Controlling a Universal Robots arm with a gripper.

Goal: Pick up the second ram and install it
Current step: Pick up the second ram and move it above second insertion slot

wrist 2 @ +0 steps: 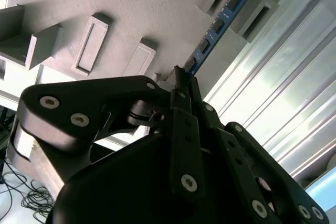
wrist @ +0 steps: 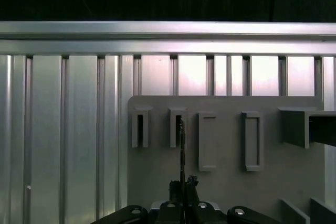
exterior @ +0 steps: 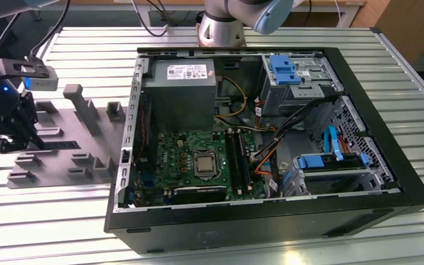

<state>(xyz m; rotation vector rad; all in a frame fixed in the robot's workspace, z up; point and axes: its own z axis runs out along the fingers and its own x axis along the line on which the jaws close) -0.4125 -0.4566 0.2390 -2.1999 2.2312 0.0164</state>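
The second ram [wrist 2: 218, 24] is a thin blue-green stick held on edge above the grey holder tray [wrist 2: 131, 9]. Its far end is in the air above two grey slot blocks. In the first wrist view the ram [wrist: 181, 150] shows edge-on as a thin dark line running from a slot block down to my fingertips. My gripper [wrist 2: 181, 74] is shut on the stick's near end, with the jaws pressed against both faces. In the exterior view my gripper [exterior: 9, 144] hangs low over the tray [exterior: 57, 149], at that view's left, outside the computer case.
An open black computer case [exterior: 271, 215] lies on the slatted metal table [exterior: 86, 38]. Inside it is a green motherboard [exterior: 190, 149] with long black memory slots [exterior: 236, 157], orange cables and blue drive brackets. Tall grey blocks [exterior: 83, 107] rise from the tray beside the case wall.
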